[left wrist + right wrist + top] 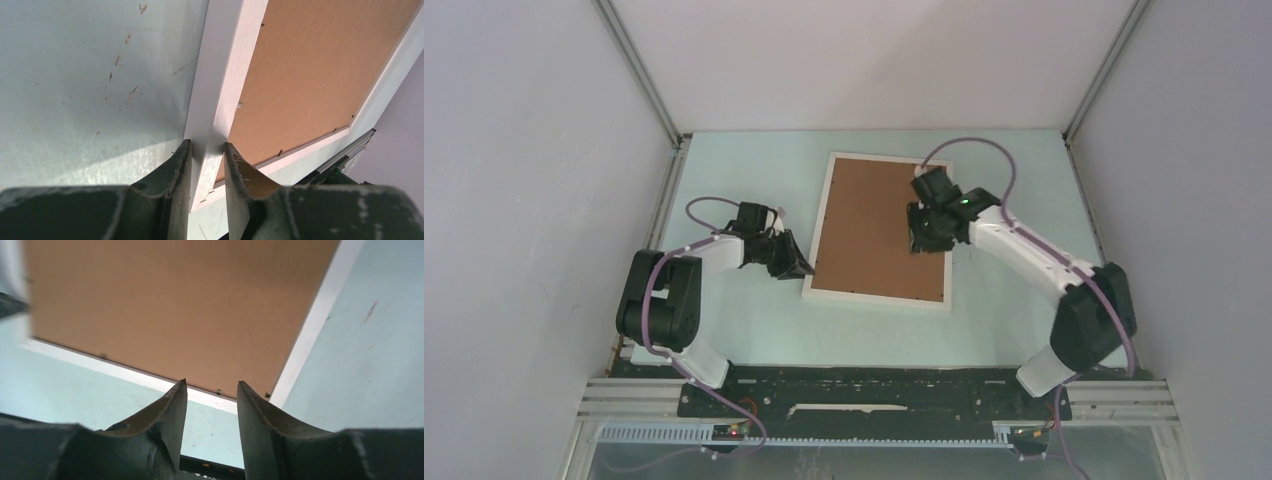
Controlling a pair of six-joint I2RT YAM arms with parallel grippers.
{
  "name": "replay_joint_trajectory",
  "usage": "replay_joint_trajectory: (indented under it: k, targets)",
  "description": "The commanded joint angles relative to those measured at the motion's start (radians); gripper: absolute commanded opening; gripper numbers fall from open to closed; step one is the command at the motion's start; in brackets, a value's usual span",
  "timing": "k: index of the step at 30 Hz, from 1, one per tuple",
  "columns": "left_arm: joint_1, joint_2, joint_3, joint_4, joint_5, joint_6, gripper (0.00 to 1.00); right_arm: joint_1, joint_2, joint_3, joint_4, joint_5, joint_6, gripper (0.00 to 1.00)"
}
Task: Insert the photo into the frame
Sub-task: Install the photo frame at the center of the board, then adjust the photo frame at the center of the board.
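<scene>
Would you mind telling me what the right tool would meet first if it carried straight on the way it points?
Most likely the brown backing board inside the thin white rectangular frame, close to its rim; depth is unclear.

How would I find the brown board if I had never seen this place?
Look at the pale green table. Near its middle lies a big white frame, and the brown board fills the inside of it. It is the only flat brown thing there, with the white rim running all the way round it.
</scene>
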Motion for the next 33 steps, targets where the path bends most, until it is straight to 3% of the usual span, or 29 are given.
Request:
replay_joint_trajectory:
  k: [1, 8, 18, 28, 33]
  targets:
    - [-0.016, -0.076, 0.038, -0.111, 0.014, 0.036, 0.2, -0.063, -0.135, 0.061, -0.021, -0.017, -0.025, 0.51]
    - [-0.016, -0.086, 0.061, -0.119, 0.041, 0.025, 0.27, -0.082, -0.124, 0.026, -0.014, -0.068, -0.022, 0.53]
    - [-0.016, -0.086, 0.055, -0.117, 0.019, 0.028, 0.36, -0.062, -0.105, -0.017, 0.052, -0.113, 0.008, 0.65]
    - [-0.056, -0.059, -0.004, -0.027, 0.046, -0.026, 0.25, 0.08, 0.086, 0.06, 0.166, -0.175, 0.08, 0.67]
    - [-0.235, -0.047, -0.063, 0.118, 0.064, -0.149, 0.21, 0.128, 0.175, 0.134, 0.15, -0.164, 0.083, 0.66]
